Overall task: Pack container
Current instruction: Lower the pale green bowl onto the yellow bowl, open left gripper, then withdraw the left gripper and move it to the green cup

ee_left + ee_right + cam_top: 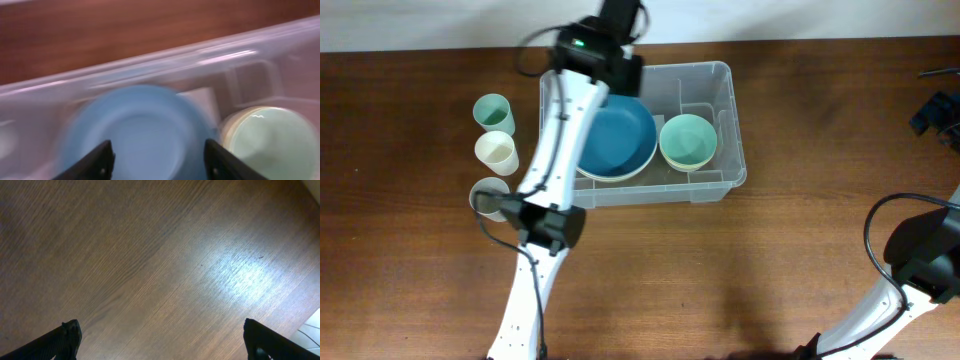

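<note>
Container directly under left gripper, jaws apart over blue bowl inside.

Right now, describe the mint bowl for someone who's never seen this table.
Find the clear container at the table's far side. Two bowls sit inside; the mint bowl is the image-right one. It is smaller and pale green; the blue bowl beside it is wide.

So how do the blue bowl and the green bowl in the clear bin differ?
Colour: the blue bowl is deep blue, the green bowl pale mint.
Size: the blue bowl is clearly wider than the green bowl.
Place: the blue bowl fills the left part of the container, while the green bowl sits to its right.
Both are round and upright, open side up, inside the container.
</note>
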You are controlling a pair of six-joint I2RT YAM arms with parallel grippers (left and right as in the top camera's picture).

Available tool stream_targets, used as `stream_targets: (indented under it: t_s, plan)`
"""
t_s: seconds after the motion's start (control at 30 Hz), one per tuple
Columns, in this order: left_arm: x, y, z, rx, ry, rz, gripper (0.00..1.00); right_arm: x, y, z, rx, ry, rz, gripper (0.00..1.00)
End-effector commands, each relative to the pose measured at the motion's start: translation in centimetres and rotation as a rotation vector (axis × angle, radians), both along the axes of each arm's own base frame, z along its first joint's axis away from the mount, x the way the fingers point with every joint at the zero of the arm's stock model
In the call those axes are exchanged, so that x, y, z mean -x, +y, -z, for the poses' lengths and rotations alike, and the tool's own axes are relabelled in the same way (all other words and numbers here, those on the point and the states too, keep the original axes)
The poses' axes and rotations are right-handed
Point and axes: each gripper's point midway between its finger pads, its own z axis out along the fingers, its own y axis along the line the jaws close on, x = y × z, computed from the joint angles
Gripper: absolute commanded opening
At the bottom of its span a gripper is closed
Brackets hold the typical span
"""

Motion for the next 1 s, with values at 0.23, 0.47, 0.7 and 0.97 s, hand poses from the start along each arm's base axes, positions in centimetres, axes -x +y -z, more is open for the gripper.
stream_targets:
  t_s: [0.23, 0.47, 0.7, 0.97]
  plan:
    - [2.2, 15.3, -8.8, -0.138, -0.103, -0.312, 0.99, 0.1, -0.1, -0.2, 0.015, 0.001, 0.011, 0.99]
    - [2.2, 22.3, -6.6, -0.081, -0.013, -0.43, 0.99, 0.1, -0.1, -0.2, 0.015, 0.001, 0.011, 0.99]
    - [3.4, 27.4, -1.9, 0.003, 0.16, -0.53, 0.99, 0.1, -0.1, -0.2, 0.015, 0.001, 0.011, 0.99]
    - [2.2, 30.0, 2.7, 0.011, 0.21, -0.573, 0.99, 0.1, -0.1, -0.2, 0.015, 0.001, 0.011, 0.99]
